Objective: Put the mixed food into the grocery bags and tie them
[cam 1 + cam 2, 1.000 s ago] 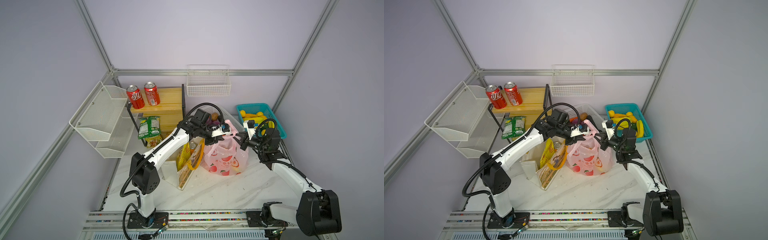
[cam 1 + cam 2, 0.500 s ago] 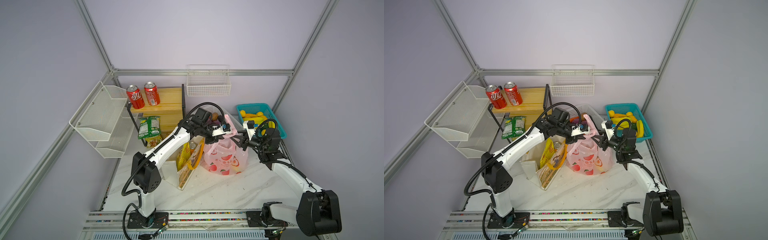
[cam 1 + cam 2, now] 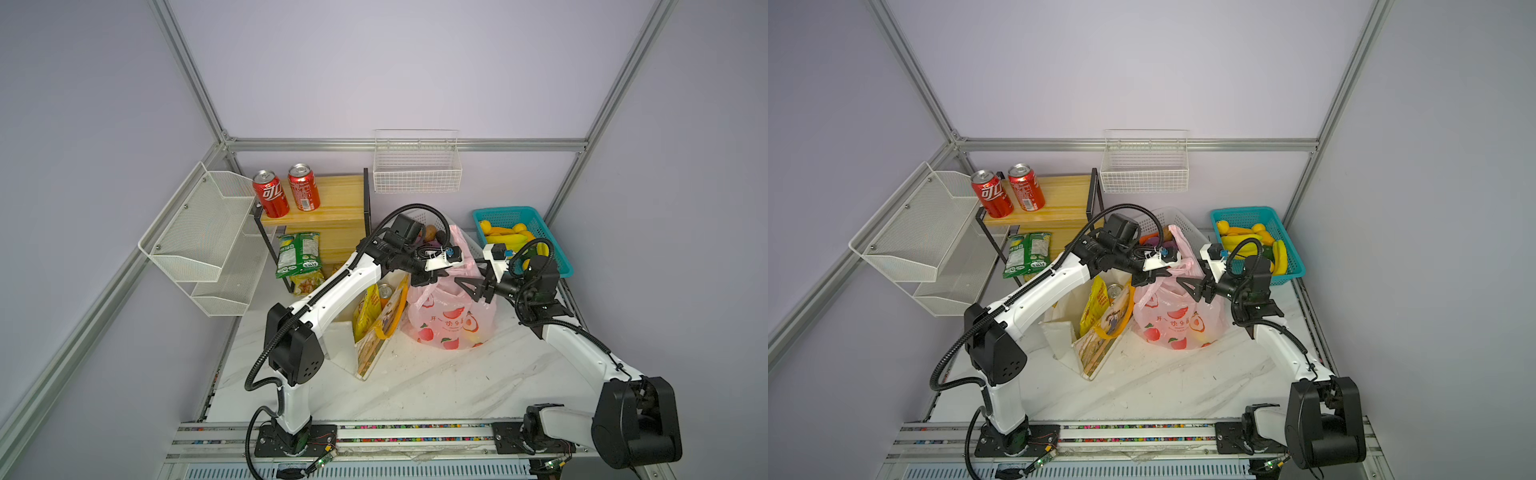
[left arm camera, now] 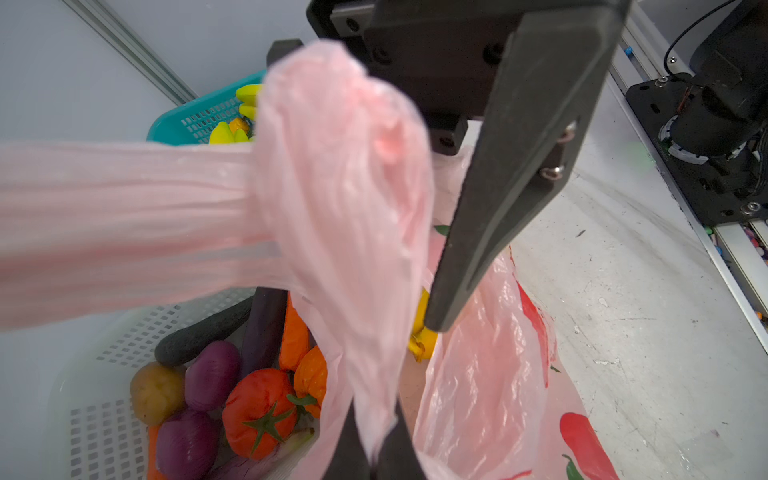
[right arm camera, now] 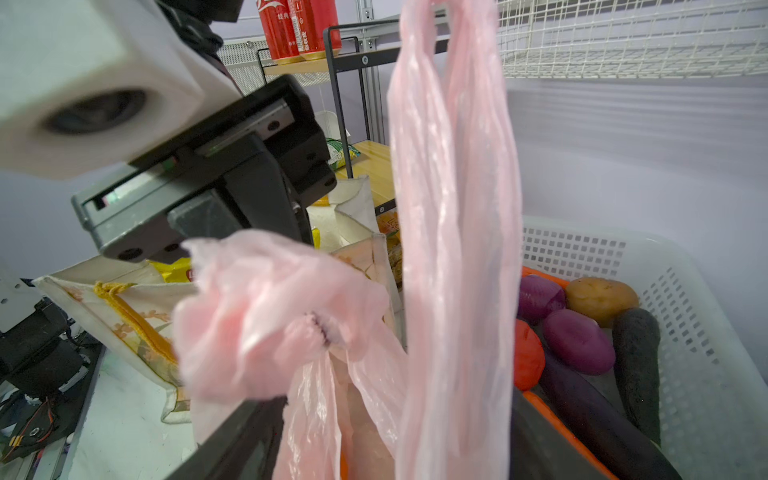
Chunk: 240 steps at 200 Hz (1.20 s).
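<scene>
In both top views the canvas tote (image 3: 376, 347) stands open on the bench (image 3: 415, 386), just beside the pink bag (image 3: 451, 322) at its 9 o'clock. A yellow crisp packet (image 3: 365, 309) and an orange soda can (image 3: 385, 289) stand inside the tote. The left gripper (image 4: 376, 432) reaches over the tote to the top of the bag, and its jaws are closed on a bunched handle of the pink plastic. The bag sits upright on the bench, and an orange shape (image 3: 478, 344) shows through its lower side. At 3 o'clock of the bag's top, the right gripper (image 5: 399, 399) holds its jaws wide apart. A long strip of handle rises between them, pinched by neither. A white basket (image 5: 685, 291) of vegetables sits at 12 o'clock of the bag, and a teal basket (image 3: 559, 259) of yellow fruit at 1 o'clock.
</scene>
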Motion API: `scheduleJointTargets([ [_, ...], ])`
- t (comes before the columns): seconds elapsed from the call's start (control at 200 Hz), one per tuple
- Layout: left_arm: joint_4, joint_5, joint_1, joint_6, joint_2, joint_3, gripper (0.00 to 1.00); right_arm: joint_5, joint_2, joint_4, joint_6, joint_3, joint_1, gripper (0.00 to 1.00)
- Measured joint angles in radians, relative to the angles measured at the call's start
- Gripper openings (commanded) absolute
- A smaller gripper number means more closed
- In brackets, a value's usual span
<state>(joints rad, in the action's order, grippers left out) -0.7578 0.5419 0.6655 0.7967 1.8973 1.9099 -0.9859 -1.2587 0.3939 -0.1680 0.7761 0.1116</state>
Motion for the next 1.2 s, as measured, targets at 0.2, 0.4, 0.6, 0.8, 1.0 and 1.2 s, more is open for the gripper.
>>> scheduleJointTargets([
  [0.2,-0.002,0.0,0.005,0.0,0.001,0.011,0.0,-0.011,-0.022,-0.006,-0.018,0.019,0.0,0.79],
  [0.4,-0.008,0.0,0.006,0.0,0.006,0.035,0.0,-0.03,-0.043,0.003,-0.02,0.048,0.0,0.81],
  [0.6,-0.008,0.005,0.01,-0.001,0.009,0.043,0.0,-0.015,-0.077,-0.057,-0.071,0.135,0.0,0.97],
  [0.8,-0.008,0.002,0.01,0.0,0.014,0.043,0.0,-0.016,-0.095,-0.1,-0.103,0.163,0.0,0.97],
  [1.0,-0.009,-0.001,0.01,-0.001,0.019,0.043,0.0,-0.083,-0.106,-0.118,-0.109,0.162,0.0,0.93],
  [1.2,-0.01,-0.008,0.011,-0.002,0.022,0.05,0.0,-0.14,-0.106,-0.092,-0.079,0.142,0.001,0.78],
])
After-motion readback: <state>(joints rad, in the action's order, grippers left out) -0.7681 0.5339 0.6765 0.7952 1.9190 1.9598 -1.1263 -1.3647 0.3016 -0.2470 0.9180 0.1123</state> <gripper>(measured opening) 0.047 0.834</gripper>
